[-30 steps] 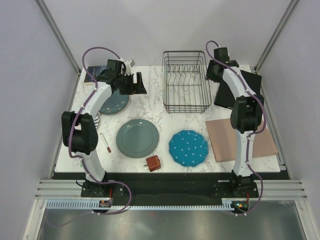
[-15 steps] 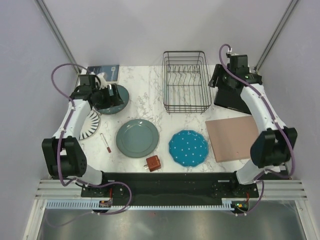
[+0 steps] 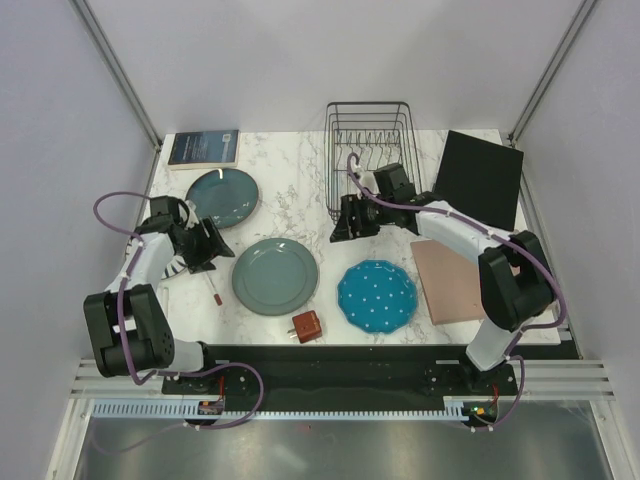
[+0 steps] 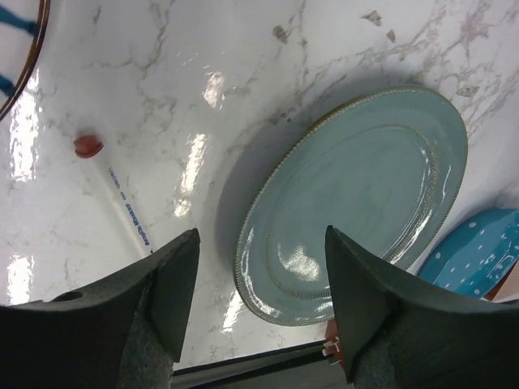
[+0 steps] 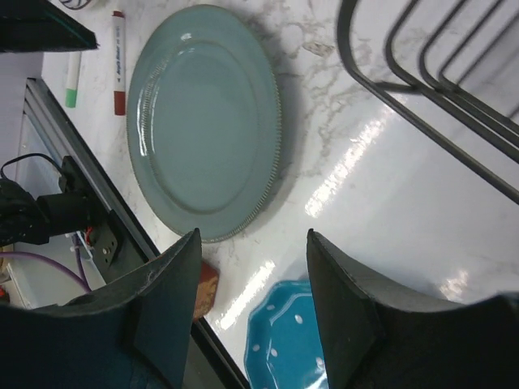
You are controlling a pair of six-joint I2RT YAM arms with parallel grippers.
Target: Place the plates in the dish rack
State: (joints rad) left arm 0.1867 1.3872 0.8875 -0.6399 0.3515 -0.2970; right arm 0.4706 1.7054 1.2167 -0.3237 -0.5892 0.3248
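The black wire dish rack (image 3: 368,160) stands at the back centre with no plates in it. A dark teal plate (image 3: 222,196), a grey-green plate (image 3: 275,276) and a blue dotted plate (image 3: 376,296) lie flat on the table. The striped plate (image 3: 177,266) is mostly hidden under my left arm. My left gripper (image 3: 214,250) is open and empty, just left of the grey-green plate (image 4: 357,203). My right gripper (image 3: 345,222) is open and empty, low at the rack's front left corner (image 5: 438,73), above the gap between the grey-green plate (image 5: 207,121) and the blue plate (image 5: 284,340).
A pink board (image 3: 455,280) lies front right and a black panel (image 3: 480,180) back right. A book (image 3: 203,148) is back left. A red-capped pen (image 3: 214,290) lies by the grey-green plate, and a red-brown block (image 3: 306,326) sits near the front edge.
Both arms swung in from the back. The left gripper left the dark teal plate and came forward beside the grey-green plate. The right gripper moved from the black panel to the rack's front.
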